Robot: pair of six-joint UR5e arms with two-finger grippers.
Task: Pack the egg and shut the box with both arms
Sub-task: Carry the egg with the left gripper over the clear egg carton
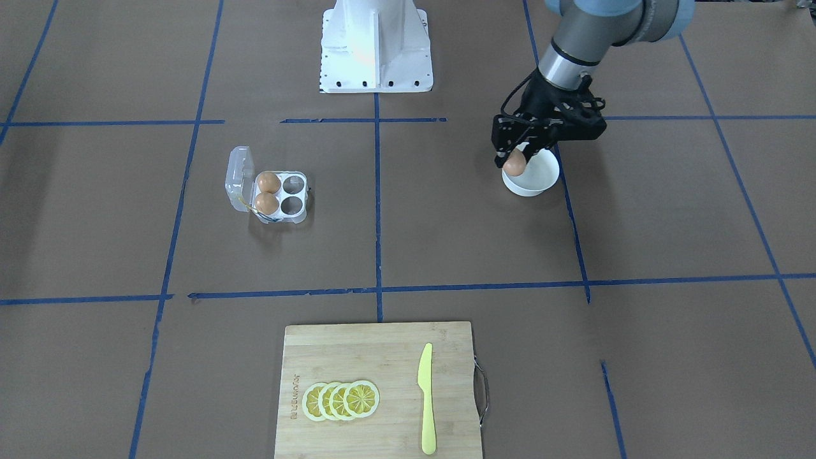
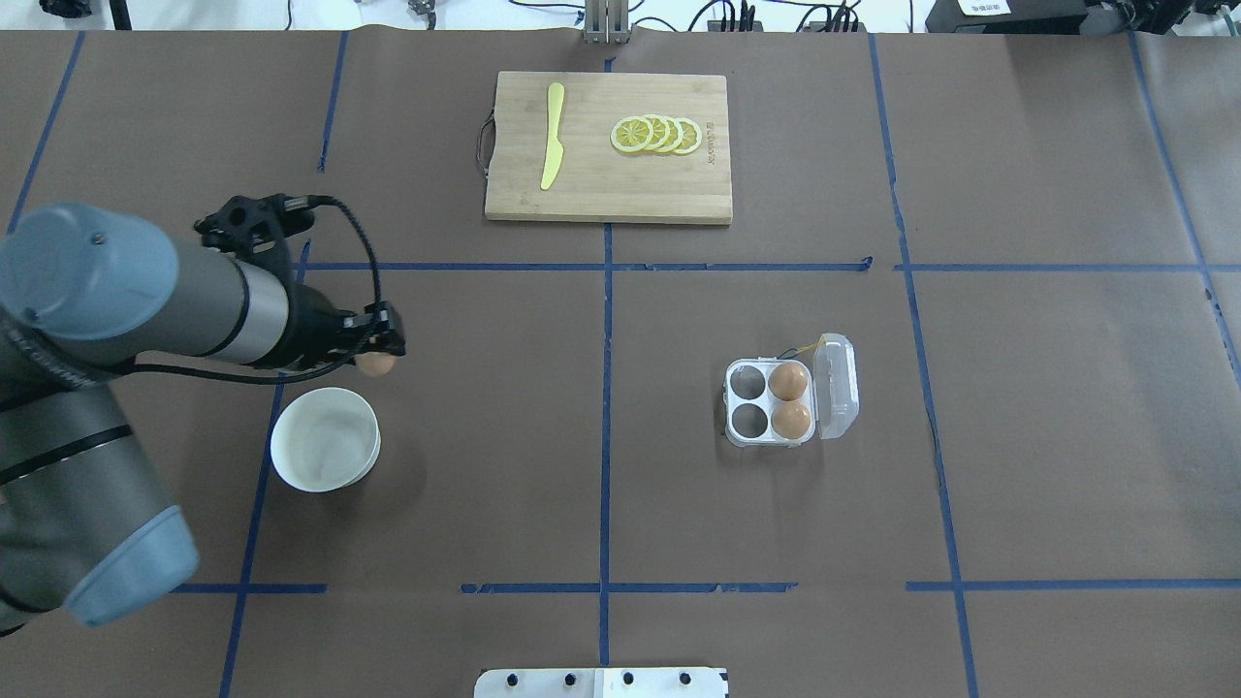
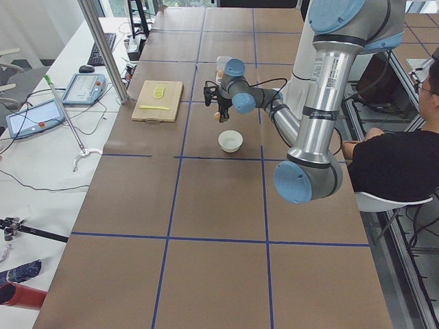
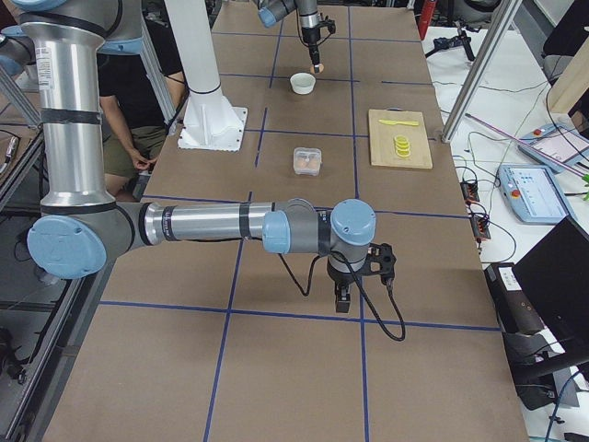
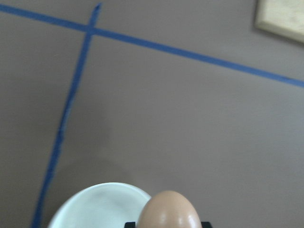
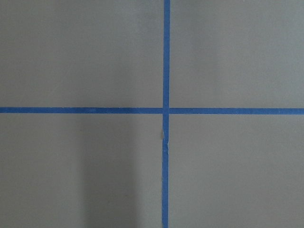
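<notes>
My left gripper is shut on an orange-brown egg and holds it in the air just past the rim of the round white bowl. The same egg shows in the overhead view and fills the bottom of the left wrist view. The clear egg carton stands open, its lid upright. Two eggs fill the cells beside the lid; the other two cells are bare. My right gripper shows only in the exterior right view, low over bare table, and I cannot tell whether it is open or shut.
A bamboo cutting board holds lemon slices and a yellow knife at the table's far side from the robot. The white base pedestal stands at the robot's side. The bowl is empty.
</notes>
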